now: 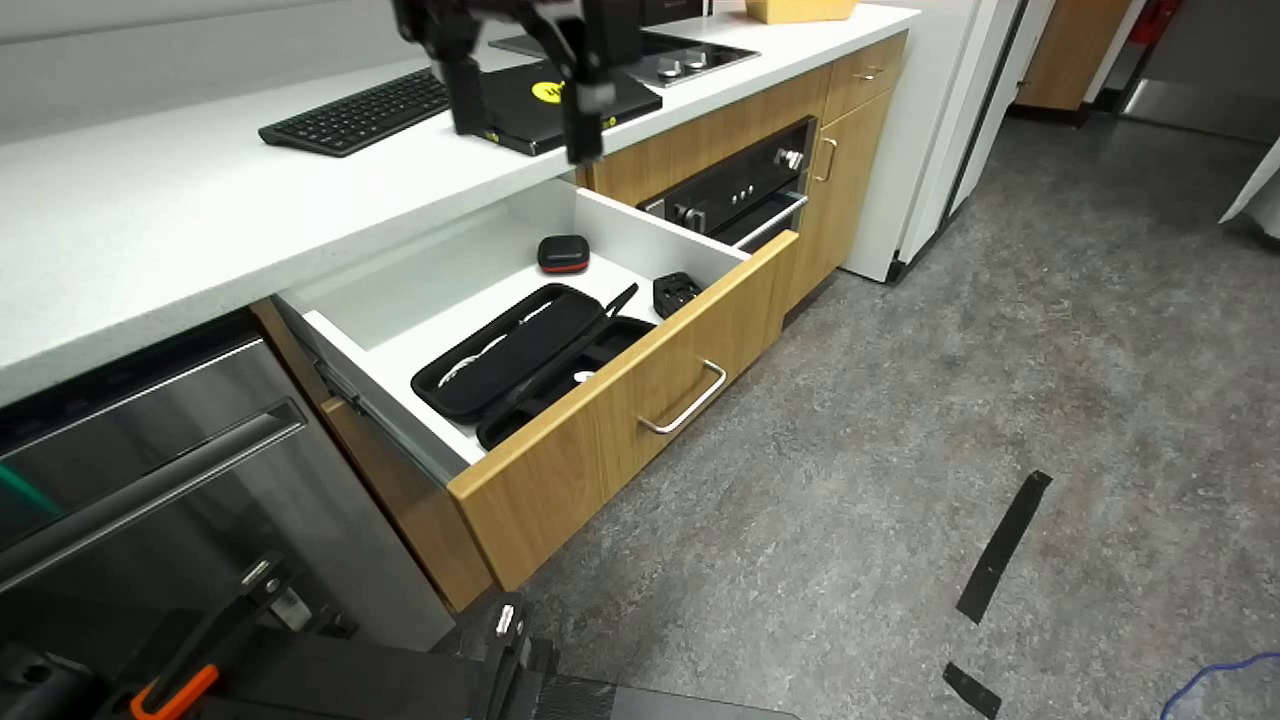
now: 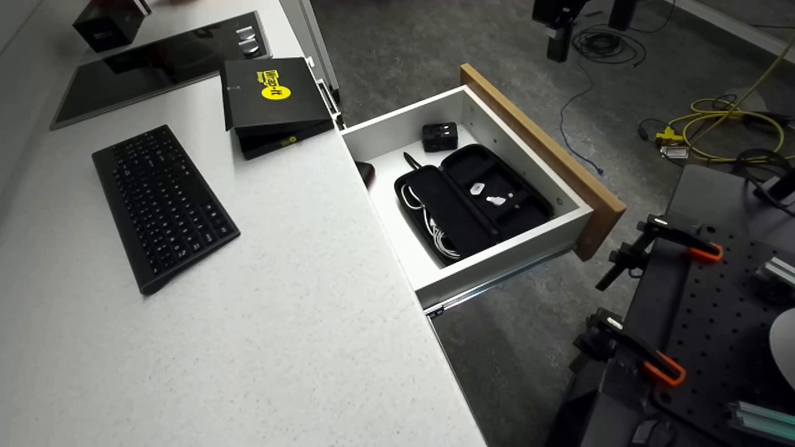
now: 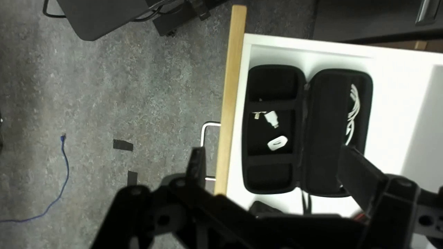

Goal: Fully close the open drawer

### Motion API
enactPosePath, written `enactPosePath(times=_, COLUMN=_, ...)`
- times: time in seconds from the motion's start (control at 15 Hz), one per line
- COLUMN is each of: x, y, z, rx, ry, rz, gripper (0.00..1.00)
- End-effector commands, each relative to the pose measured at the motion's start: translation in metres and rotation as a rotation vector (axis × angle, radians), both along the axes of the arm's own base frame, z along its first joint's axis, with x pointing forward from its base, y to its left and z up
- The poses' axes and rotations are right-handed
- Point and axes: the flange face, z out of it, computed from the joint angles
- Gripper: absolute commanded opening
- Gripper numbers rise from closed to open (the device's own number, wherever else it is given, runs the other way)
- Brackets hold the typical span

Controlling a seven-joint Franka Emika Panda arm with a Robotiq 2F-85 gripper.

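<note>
The drawer is pulled well out below the counter. Its light wood front (image 1: pixel 610 420) shows in an exterior view, and its top edge also in an exterior view (image 2: pixel 540 143) and the wrist view (image 3: pixel 231 100). A slim silver bar handle (image 1: pixel 688 405) is on the front. Inside the white drawer lies an open black case (image 2: pixel 456 211) with white cables and adapters. My gripper (image 1: pixel 526 138) is open and empty, raised above the drawer's height and apart from it. In the wrist view, the fingers (image 3: pixel 273 152) appear on either side of the front's edge, one overlapping the handle.
A black keyboard (image 2: pixel 164 205) and a black box (image 2: pixel 276 93) lie on the white counter (image 1: pixel 200 200). An oven (image 1: pixel 745 185) and a steel appliance (image 1: pixel 180 470) flank the drawer. A black table with clamps (image 2: pixel 702 292) stands near the drawer front's near corner.
</note>
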Motion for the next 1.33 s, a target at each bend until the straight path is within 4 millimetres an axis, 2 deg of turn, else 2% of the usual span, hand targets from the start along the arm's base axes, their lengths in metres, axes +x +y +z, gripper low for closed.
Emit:
enactPosePath(times=0.0, x=0.012, y=-0.059, z=-0.051, rx=0.009, ry=0.024, rz=-0.145, gripper=1.0)
enactPosePath(times=0.13, x=0.012, y=-0.082, z=-0.073, rx=0.046, ry=0.054, rz=-0.215, gripper=1.0)
enactPosePath(times=0.2, x=0.003, y=-0.065, z=-0.06, rx=0.031, ry=0.042, rz=-0.153, gripper=1.0)
enactPosePath(times=0.33, x=0.002, y=-0.073, z=-0.072, rx=0.038, ry=0.068, rz=-0.164, gripper=1.0)
enactPosePath(times=0.6, x=0.004, y=-0.067, z=-0.066, rx=0.034, ry=0.055, rz=-0.151, gripper=1.0)
enactPosePath(times=0.67, x=0.008, y=-0.063, z=-0.069, rx=-0.013, ry=-0.004, rz=-0.167, gripper=1.0)
enactPosePath(times=0.87, x=0.036, y=-0.091, z=-0.103, rx=-0.096, ry=-0.117, rz=-0.286, gripper=1.0)
enactPosePath(times=1.27, x=0.066, y=-0.158, z=-0.184, rx=-0.235, ry=-0.167, rz=-0.541, gripper=1.0)
